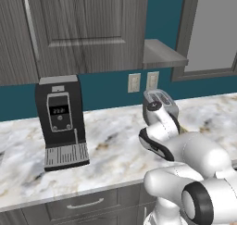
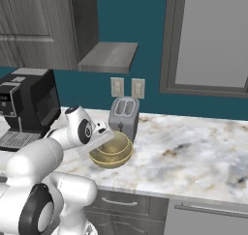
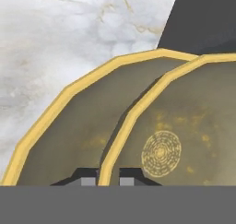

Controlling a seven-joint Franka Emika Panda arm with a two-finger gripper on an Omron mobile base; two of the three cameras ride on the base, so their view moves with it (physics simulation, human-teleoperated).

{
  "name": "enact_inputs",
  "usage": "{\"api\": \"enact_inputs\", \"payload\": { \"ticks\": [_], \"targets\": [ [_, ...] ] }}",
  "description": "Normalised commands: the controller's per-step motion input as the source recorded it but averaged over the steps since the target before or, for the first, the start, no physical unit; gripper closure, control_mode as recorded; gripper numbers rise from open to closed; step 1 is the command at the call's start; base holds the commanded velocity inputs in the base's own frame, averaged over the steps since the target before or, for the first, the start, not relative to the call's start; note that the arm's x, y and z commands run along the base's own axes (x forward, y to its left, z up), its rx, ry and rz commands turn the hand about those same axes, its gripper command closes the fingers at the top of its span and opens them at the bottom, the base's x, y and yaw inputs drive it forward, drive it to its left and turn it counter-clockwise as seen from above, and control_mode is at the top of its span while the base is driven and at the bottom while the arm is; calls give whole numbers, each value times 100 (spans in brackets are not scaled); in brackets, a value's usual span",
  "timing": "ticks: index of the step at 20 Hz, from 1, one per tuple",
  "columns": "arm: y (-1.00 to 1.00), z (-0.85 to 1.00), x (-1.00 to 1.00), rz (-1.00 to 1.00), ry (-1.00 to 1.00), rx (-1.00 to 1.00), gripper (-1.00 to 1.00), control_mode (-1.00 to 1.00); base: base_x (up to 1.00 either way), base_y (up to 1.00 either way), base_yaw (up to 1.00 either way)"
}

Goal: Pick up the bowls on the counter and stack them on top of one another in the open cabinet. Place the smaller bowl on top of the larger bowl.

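Two olive-yellow bowls are counted in the hand view: one larger bowl (image 3: 69,135) and one smaller bowl (image 3: 184,126) with a single round patterned mark at its bottom. From the right base view two bowl outlines can be told apart on the counter (image 2: 193,152). One coffee machine (image 1: 61,122) is seen, and one toaster (image 2: 123,115) with two slots. Two wall outlets (image 2: 116,87) are counted side by side on the teal wall. One open cabinet (image 2: 109,55) is seen, one door-fronted cabinet (image 1: 83,29) with one bar handle, and one window frame (image 2: 208,40). Two dark finger tips (image 3: 87,178) are counted on the one gripper (image 3: 107,178).
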Motion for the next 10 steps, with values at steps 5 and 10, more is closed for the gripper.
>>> {"api": "enact_inputs", "payload": {
  "ticks": [5,10],
  "targets": [
    [0,3,0,0,0,0,-100,-100,0,0,0],
    [1,45,-15,-2,0,1,-100,-100,0,0,0]
  ]
}}
